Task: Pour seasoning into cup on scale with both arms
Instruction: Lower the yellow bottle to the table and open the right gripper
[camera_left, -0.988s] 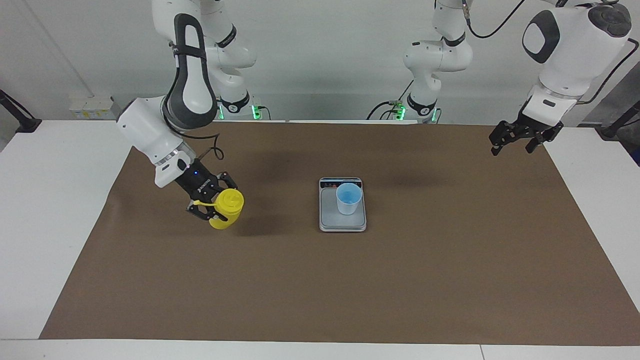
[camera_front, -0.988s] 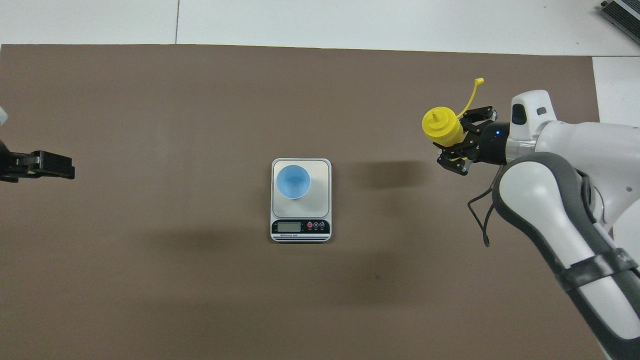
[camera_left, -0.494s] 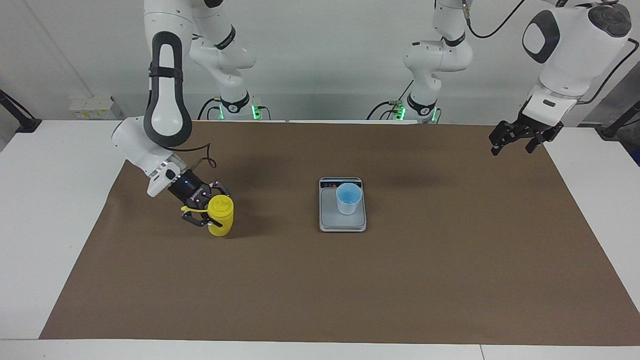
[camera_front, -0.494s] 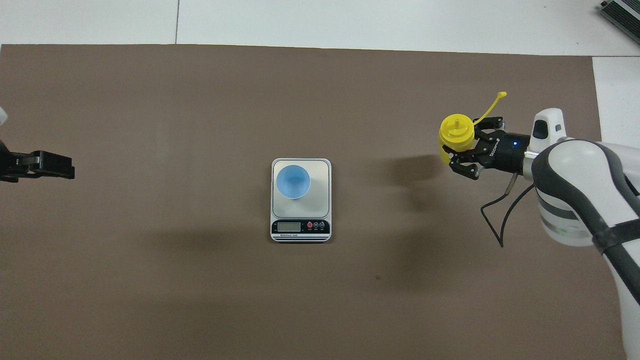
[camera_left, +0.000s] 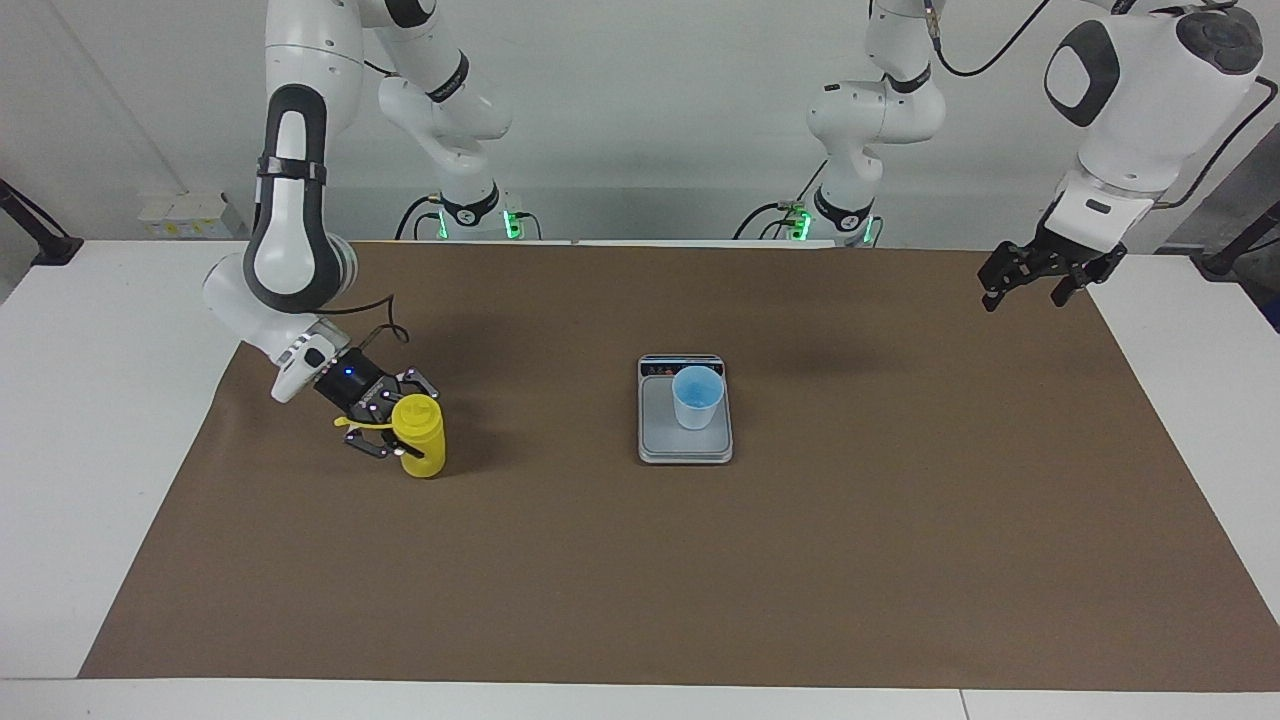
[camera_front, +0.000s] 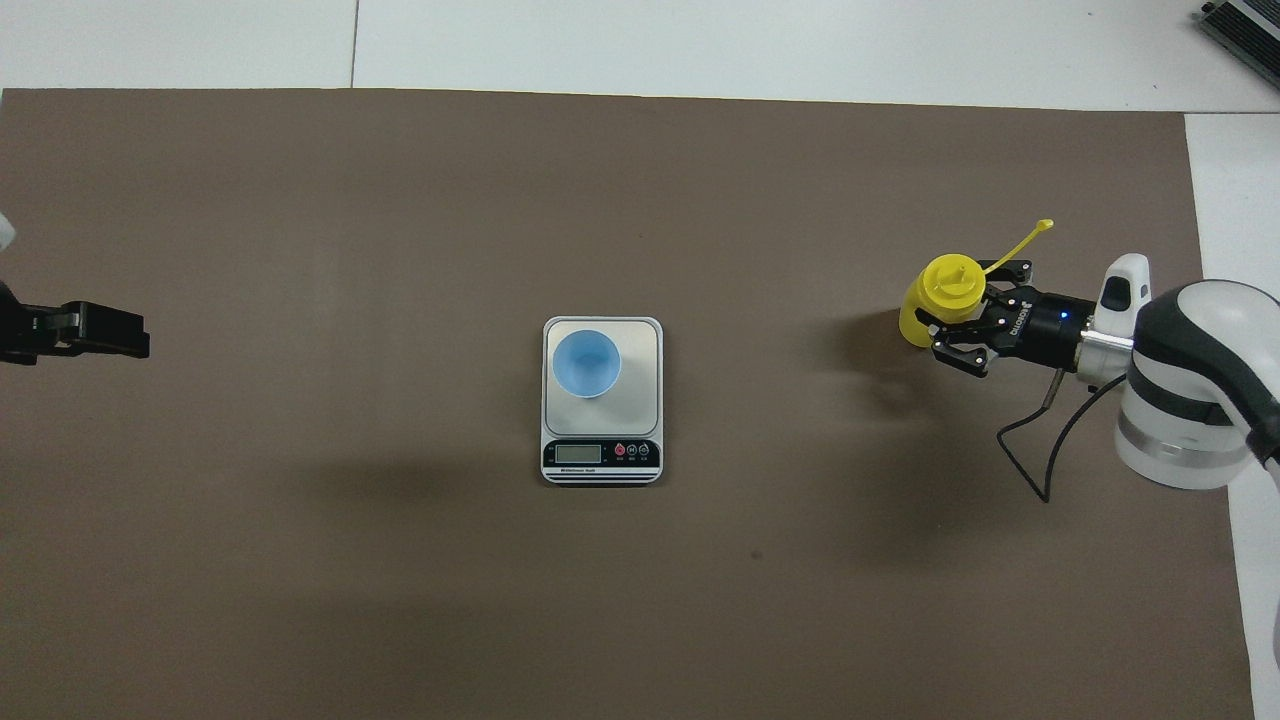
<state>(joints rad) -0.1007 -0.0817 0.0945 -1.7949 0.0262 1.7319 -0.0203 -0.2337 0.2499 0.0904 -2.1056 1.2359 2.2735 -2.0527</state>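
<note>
Since one second ago the right arm has carried the seasoning bottle away from the scale, toward its own end of the surface, and lowered it; left arm unchanged.

Facing view: right end effector (camera_left: 392, 437) is clamped around the seasoning bottle (camera_left: 420, 438), fingers on either side of the yellow body. Bottle is upright, its base at or just above the brown mat (camera_left: 640, 560); contact cannot be judged. Tethered cap strap sticks out past the fingers. Scale (camera_left: 685, 440) lies at mid-mat, well apart from the bottle. Cup (camera_left: 697, 397) stands upright on the weighing plate, toward the edge away from the display. Left end effector (camera_left: 1030, 280) hangs over the mat's edge at the left arm's end, fingers spread, holding nothing; that arm waits.

Overhead view: right end effector (camera_front: 965, 330) comes in slanting down from the right arm's end, gripping the seasoning bottle (camera_front: 945, 295) below its ribbed cap; strap points away from the robots. Scale (camera_front: 602, 400) has its display strip on the edge nearest the robots. Cup (camera_front: 586, 363) sits on the plate. Left end effector (camera_front: 95, 332) shows at the frame edge, released.
</note>
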